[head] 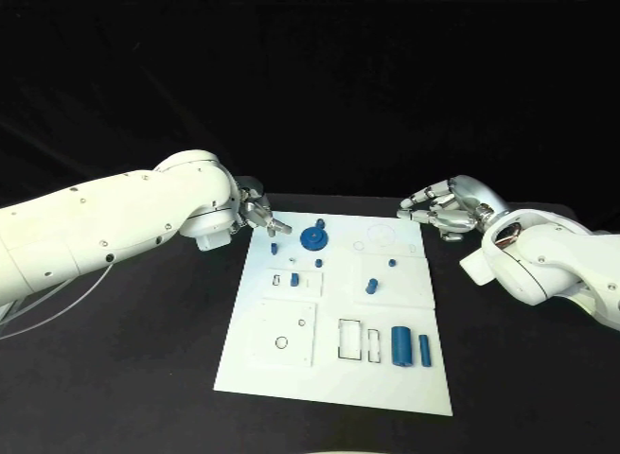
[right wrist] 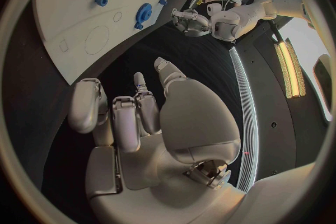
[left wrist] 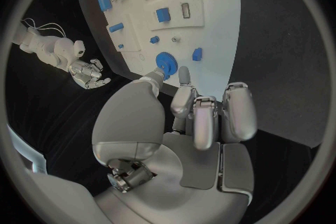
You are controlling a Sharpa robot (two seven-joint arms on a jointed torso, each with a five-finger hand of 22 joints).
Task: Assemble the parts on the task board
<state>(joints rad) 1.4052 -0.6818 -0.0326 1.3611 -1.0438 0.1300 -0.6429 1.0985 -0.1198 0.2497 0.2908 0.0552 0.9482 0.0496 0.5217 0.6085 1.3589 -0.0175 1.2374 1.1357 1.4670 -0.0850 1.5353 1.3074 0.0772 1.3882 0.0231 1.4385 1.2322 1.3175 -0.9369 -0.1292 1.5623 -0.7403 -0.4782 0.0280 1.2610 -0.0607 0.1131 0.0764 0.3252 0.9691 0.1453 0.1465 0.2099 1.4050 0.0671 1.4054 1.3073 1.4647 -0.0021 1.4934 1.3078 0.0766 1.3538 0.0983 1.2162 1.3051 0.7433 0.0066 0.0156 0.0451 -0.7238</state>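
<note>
The task board (head: 290, 364) lies flat in the middle of the black table (head: 105, 378), its long axis running away from the robot. Several blue parts rest on it. A blue gear (head: 314, 236) stands near the far left corner of the board. A small blue peg (head: 274, 248) sits just beside the gear on its left. A blue block (head: 294, 280) lies in a framed recess further toward the robot, and a short blue piece (head: 371, 285) lies to its right. Near the robot's edge of the board, a flat blue bar (head: 374, 342) and a larger blue cylinder (head: 402, 345) lie side by side next to a rectangular outline.

The left hand (head: 256, 214) hovers at the far left corner of the board, close to the gear. In the left wrist view its fingers (left wrist: 238, 112) are curled partway inward and hold nothing; one fingertip reaches toward the gear (left wrist: 165, 61), but contact cannot be confirmed. In the head view the forearm hides only part of this hand.

The right hand (head: 439, 212) is beside the far right corner of the board, over the table. In the right wrist view its fingers (right wrist: 87, 106) are loosely curled, separated, and empty. Fine features of the smaller parts are too small to resolve.
</note>
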